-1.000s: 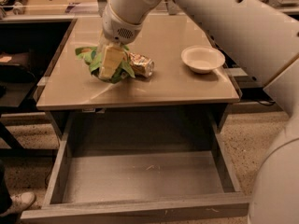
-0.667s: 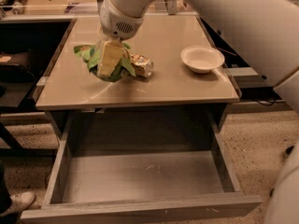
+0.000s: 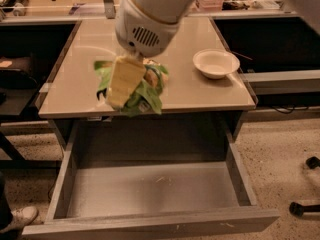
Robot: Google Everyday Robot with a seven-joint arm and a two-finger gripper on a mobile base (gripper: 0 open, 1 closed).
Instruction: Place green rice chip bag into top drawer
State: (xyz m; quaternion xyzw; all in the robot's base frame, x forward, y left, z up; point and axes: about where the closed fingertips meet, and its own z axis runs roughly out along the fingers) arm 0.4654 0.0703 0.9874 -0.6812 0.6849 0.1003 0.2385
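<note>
Closest of all, below the table [image 3: 82,86], the top drawer [image 3: 150,191] is pulled all the way out. Its flat grey bottom is bare but for a few tiny pale specks. A white shoe [image 3: 19,217] sits on the speckled floor just left of the drawer's front corner, and a black wheel [image 3: 299,208] stands on the floor to the right of the table.

Over the table's front edge, a bit left of the middle, is the gripper [image 3: 121,91]. Its pale yellow fingers [image 3: 125,79] are squeezed tight on the green rice chip bag [image 3: 148,98]. The crinkly bag sticks out on both sides of the fingers, and its bottom hangs just past the table's front edge, above the back of the drawer.

Farther back, on the right side of the table, sits a small white bowl [image 3: 216,63], well apart from the bag
</note>
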